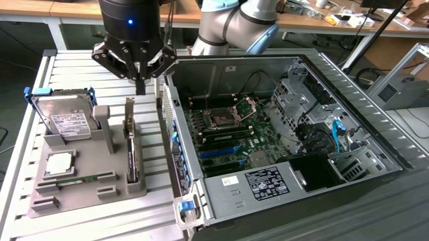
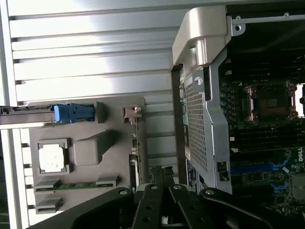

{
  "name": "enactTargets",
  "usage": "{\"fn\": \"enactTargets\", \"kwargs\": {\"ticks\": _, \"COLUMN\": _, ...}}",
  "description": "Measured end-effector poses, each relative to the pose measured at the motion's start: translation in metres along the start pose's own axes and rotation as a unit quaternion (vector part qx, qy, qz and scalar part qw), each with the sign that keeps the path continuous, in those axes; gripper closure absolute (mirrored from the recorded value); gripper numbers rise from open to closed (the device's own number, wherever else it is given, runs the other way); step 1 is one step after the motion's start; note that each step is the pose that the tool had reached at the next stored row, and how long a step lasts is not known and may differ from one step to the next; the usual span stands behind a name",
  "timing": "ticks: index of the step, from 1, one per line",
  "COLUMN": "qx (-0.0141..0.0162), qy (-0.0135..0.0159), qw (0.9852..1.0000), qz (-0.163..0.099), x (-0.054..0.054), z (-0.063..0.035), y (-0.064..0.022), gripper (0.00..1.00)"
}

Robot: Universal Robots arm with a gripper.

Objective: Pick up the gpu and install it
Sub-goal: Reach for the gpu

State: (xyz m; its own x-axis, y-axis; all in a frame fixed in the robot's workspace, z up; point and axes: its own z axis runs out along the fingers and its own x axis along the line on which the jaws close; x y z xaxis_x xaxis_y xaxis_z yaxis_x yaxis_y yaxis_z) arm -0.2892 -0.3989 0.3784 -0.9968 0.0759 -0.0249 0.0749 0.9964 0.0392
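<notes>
The gripper (image 1: 140, 90), fingers pressed together and holding nothing, hangs above the graphics card (image 1: 131, 143), which stands on edge in a slot of the grey tray (image 1: 80, 201) beside the open computer case (image 1: 224, 193). The card's bracket end lies just below the fingertips, slightly toward the exterior view's left. Its long axis runs from there toward the tray's near edge, alongside the case wall.

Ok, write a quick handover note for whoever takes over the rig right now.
The gripper is shut and empty, hovering close above one end of the gpu.
The gpu stands on edge in the gray holder tray, beside the open computer case.
Done: nothing on the gpu yet.
Left: gripping it, lifting it, installing it on the motherboard.
</notes>
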Motion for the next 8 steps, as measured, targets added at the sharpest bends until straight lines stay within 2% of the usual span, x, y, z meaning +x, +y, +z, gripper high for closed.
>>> {"fn": "enactTargets", "kwargs": {"ticks": 8, "qx": 0.0009, "qy": -0.0001, "qw": 1.0, "qz": 0.0, "x": 0.014, "z": 0.0009, "y": -0.0011, "gripper": 0.89}}
